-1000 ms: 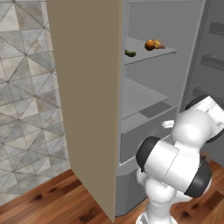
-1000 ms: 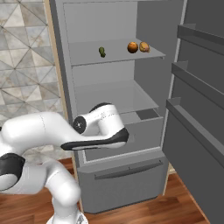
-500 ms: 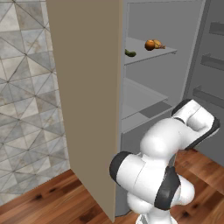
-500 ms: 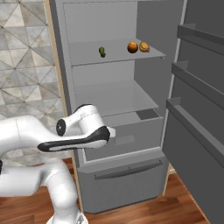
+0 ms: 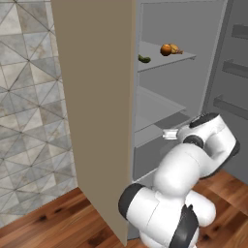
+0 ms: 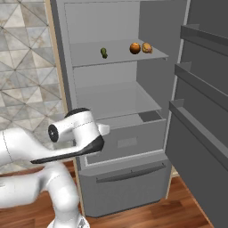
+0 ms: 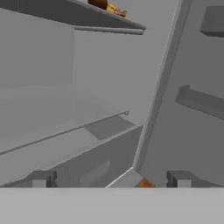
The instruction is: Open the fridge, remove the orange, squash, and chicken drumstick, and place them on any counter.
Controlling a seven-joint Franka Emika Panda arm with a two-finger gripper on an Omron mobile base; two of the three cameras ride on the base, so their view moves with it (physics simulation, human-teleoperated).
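The fridge (image 6: 133,133) is standing open, with the squash (image 6: 103,52), orange (image 6: 135,48) and drumstick (image 6: 147,48) sitting on its upper shelf (image 6: 89,57), the squash well left of the other two. The hand (image 7: 109,179) is hanging low before the drawers, spread wide and gripping nothing.

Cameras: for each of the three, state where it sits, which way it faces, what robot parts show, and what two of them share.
Left base view: behind the arm on its left, facing the open fridge; white arm lower right.
Right base view: behind on its right, facing the shelves; arm lower left.
Hand view: on the hand, looking up into the fridge; open gripper at the bottom.
Both base views share the orange, squash and chicken drumstick.
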